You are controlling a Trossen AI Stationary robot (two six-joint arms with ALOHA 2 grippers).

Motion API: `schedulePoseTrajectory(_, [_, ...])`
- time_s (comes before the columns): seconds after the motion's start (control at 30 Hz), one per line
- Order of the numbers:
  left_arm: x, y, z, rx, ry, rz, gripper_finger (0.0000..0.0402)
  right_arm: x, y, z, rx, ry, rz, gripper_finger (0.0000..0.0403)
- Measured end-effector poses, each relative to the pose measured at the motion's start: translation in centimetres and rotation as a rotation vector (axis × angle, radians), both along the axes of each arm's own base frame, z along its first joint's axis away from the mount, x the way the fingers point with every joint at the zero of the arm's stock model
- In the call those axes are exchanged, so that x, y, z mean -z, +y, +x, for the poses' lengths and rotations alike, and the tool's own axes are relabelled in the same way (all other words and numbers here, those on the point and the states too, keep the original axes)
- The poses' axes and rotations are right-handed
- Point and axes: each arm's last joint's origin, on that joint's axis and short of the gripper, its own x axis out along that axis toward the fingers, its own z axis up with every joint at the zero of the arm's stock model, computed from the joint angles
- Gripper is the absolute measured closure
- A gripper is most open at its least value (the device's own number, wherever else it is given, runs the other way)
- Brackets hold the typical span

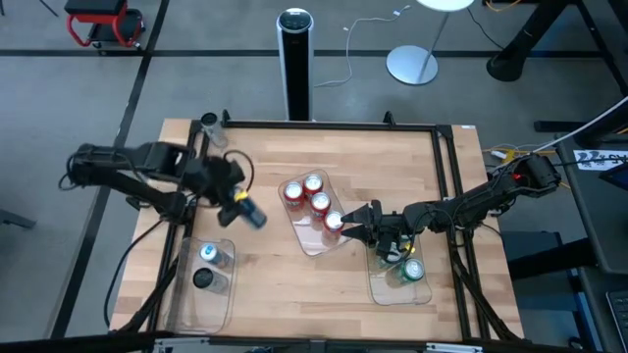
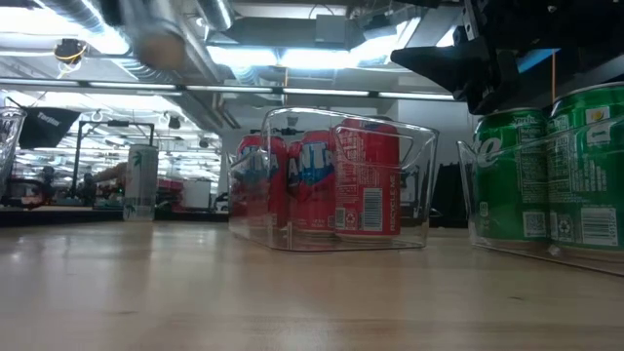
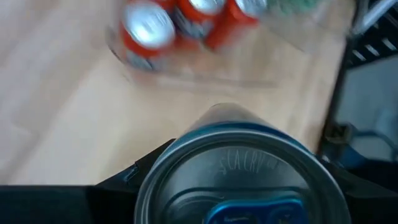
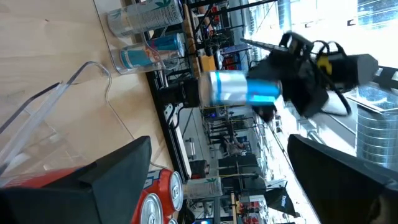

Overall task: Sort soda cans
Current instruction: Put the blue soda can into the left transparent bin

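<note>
My left gripper (image 1: 238, 208) is shut on a silver-and-blue soda can (image 1: 252, 214), in the air between the left tray (image 1: 186, 304) and the middle tray (image 1: 299, 235). The left tray holds two cans (image 1: 209, 253). Four red cans (image 1: 314, 201) stand in the middle tray and green cans (image 1: 410, 269) in the right tray (image 1: 378, 292). Another can (image 1: 209, 123) stands at the table's far left corner. My right gripper (image 1: 358, 222) is open, beside the nearest red can (image 1: 334, 223), with nothing between its fingers. My left gripper pinches the can's side wall (image 4: 268, 93) between its two fingers, at the end with the silver top (image 3: 242, 180), which faces the wrist. The can sticks out beyond the fingers, tilted and lifted clear of the table. In the left wrist view the can hides the fingertips.
A tall black-and-silver cylinder (image 1: 294, 59) stands beyond the table's far edge. A black frame (image 1: 334, 126) runs along the table's far and right sides. Bare wood (image 1: 294, 294) lies between the left and right trays near the front edge.
</note>
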Motion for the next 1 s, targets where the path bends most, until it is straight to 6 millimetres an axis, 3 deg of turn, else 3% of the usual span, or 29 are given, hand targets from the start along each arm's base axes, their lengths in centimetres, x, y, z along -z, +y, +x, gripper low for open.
schedulePoseTrajectory(0.23, [0.3,-3.5,-1.2,-0.035,0.085,-0.153,0.0173,0.0,0.0,0.0,0.000,0.000,-0.001,0.0027])
schedulePoseTrajectory(0.5, [0.3,-6.2,-2.3,-0.077,0.123,-0.264,0.0173,0.0,0.0,0.0,0.000,-0.001,-0.004,0.0027])
schedulePoseTrajectory(0.83, [0.6,-8.0,-4.2,-0.200,0.282,-0.424,0.0174,0.0,0.0,0.0,-0.003,-0.006,-0.028,0.0027])
schedulePoseTrajectory(1.0, [-1.5,-7.5,-4.9,-0.194,0.196,-0.359,0.0174,0.0,0.0,0.0,-0.006,-0.008,-0.050,0.0027])
